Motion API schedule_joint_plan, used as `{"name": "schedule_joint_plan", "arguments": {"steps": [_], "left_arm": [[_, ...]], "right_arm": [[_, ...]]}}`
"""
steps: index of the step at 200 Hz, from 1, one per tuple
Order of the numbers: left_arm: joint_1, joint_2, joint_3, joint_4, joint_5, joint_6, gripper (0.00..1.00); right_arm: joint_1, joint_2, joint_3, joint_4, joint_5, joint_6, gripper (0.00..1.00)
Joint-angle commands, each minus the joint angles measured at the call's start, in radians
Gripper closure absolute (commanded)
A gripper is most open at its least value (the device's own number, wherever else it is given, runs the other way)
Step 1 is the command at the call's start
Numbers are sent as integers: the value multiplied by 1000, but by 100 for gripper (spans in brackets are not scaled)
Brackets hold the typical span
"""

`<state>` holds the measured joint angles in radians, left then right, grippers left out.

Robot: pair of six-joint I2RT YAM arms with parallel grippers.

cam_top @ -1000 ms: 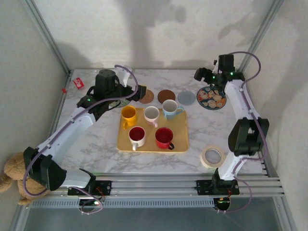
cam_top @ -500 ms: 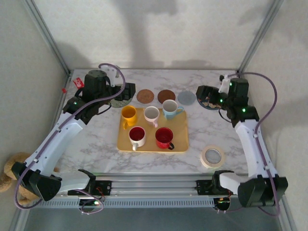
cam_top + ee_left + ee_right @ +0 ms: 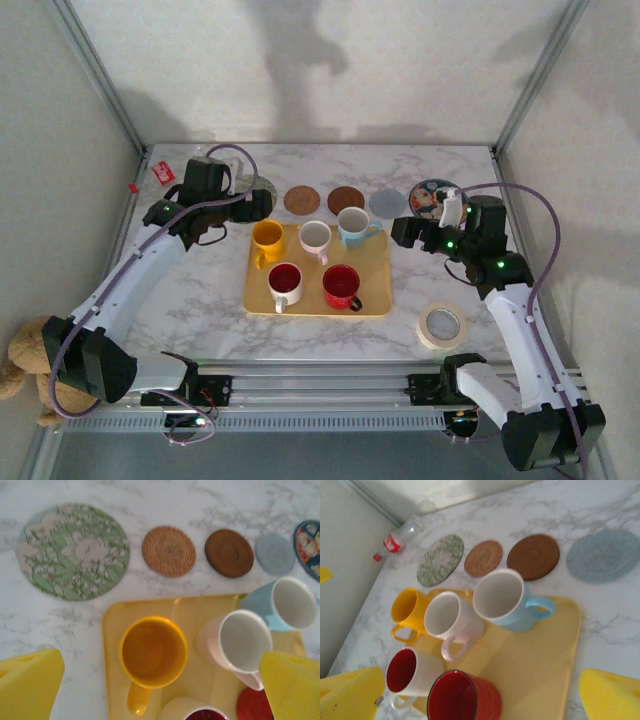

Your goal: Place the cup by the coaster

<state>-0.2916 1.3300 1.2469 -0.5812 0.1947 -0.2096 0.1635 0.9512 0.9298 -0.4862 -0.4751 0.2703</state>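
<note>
I see both pincers spread wide, holding nothing. Left gripper (image 3: 258, 204) over tray's far left corner, right gripper (image 3: 405, 232) off tray's right side. Five cups (image 3: 342, 285) on yellow tray (image 3: 372, 265); woven coaster (image 3: 301, 199) just beyond its far edge.

Left arm (image 3: 135, 278) and right arm (image 3: 525, 325): white links, chunky black joints, a purple cable (image 3: 553, 235) looping along each, tiny green LEDs (image 3: 447, 243) near the wrists, blocky bright-yellow fingers (image 3: 30, 687).

A robot lab cell: aluminium frame (image 3: 97, 75), white panels (image 3: 400, 80), marble table (image 3: 200, 290).
</note>
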Motion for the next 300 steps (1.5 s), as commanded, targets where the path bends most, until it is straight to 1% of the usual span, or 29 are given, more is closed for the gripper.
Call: {"name": "schedule_joint_plan", "arguments": {"steps": [1,19,49,96,117,133,151,170,194,221,257,300], "left_arm": [[26,21,-21,-23,71,17,1],[29,44,-28,-55,77,44,2],[33,75,-44,-112,74,88,3],[32,95,-69,-177,66,137,3],[31,130,-54,-231,62,154,5],[28,141,-55,-248,37,150,6],[28,149,-71,-245,38,138,8],[18,152,-77,-247,44,139,8],[9,142,-79,-274,66,174,8],[6,149,-94,-282,73,182,10],[-2,163,-115,-267,68,167,10],[-17,194,-116,-250,80,180,11]], "right_arm": [[35,10,-16,37,-31,-35,1],[52,44,-6,46,-54,-45,1],[83,121,30,38,-42,-52,1],[151,210,56,72,-9,-51,1],[176,248,54,107,20,-35,1],[184,251,32,171,45,6,1],[187,260,29,218,44,35,1],[201,273,44,222,45,25,1],[219,273,46,241,32,2,1],[245,286,54,233,16,-24,1],[273,290,50,239,38,-24,1],[277,300,47,225,94,-8,1]]}}
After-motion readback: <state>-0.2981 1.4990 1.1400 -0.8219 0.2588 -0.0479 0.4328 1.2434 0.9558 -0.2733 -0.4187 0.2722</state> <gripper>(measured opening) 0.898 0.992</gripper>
